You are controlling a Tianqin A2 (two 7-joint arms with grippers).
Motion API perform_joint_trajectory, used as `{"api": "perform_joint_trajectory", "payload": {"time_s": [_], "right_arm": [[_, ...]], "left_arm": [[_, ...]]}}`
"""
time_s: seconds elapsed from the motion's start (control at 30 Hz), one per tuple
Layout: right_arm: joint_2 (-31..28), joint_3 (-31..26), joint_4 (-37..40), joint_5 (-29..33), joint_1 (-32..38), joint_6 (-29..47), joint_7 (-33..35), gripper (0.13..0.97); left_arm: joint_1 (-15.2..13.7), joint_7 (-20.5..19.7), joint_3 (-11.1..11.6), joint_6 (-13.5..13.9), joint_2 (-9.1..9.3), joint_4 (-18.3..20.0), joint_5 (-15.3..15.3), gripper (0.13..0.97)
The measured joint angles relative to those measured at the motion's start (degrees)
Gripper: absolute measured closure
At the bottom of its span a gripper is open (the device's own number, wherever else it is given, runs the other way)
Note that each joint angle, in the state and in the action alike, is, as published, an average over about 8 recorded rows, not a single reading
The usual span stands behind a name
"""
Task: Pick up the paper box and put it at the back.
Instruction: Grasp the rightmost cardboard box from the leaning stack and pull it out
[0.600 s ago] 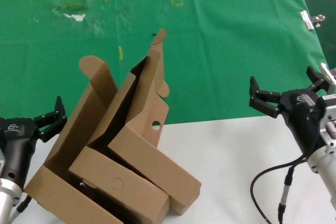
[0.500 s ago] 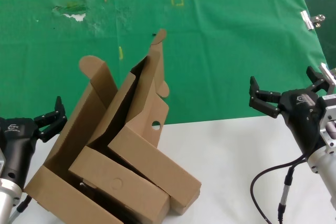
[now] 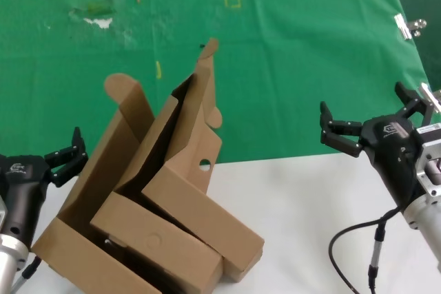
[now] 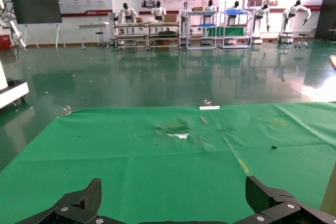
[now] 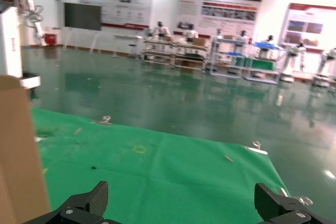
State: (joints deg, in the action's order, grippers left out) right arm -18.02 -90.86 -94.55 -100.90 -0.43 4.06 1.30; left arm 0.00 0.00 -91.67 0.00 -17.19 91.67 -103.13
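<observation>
Paper box (image 3: 200, 191) leans tilted, lid pointing toward green cloth (image 3: 289, 67).

The head camera looks forward and down on the green cloth (image 3: 289, 60) and white counter (image 3: 303, 225). Both wrist cameras sit low, facing level across the same cloth (image 4: 157, 166) toward the hall behind.

Robot lab or showroom: humanoid robots (image 4: 158, 10) on racks, wall posters (image 5: 219, 11), glossy green floor (image 4: 131, 80).

Bright, even overhead light, soft shadows, glare on the glossy hall floor (image 4: 157, 82), slight wrist-view blur.
</observation>
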Motion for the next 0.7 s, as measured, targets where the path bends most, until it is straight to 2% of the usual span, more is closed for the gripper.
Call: {"api": "perform_joint_trajectory", "payload": {"time_s": [0.17,0.4,0.53,0.7], "right_arm": [[-2.5,0.9,-2.4,1.9,-2.4,4.2,6.2,0.129],[-11.9,0.8,0.1,5.3,-7.9,13.8,22.9,0.129],[-16.2,0.7,1.8,3.0,-10.4,22.3,30.9,0.129],[-18.5,-0.7,2.8,-0.6,-10.9,31.5,36.7,0.129]], "left_arm": [[0.0,0.0,0.0,0.0,0.00,0.0,0.0,0.144],[0.0,0.0,0.0,0.0,0.00,0.0,0.0,0.196],[0.0,0.0,0.0,0.0,0.00,0.0,0.0,0.196],[0.0,0.0,0.0,0.0,0.00,0.0,0.0,0.275]]}}
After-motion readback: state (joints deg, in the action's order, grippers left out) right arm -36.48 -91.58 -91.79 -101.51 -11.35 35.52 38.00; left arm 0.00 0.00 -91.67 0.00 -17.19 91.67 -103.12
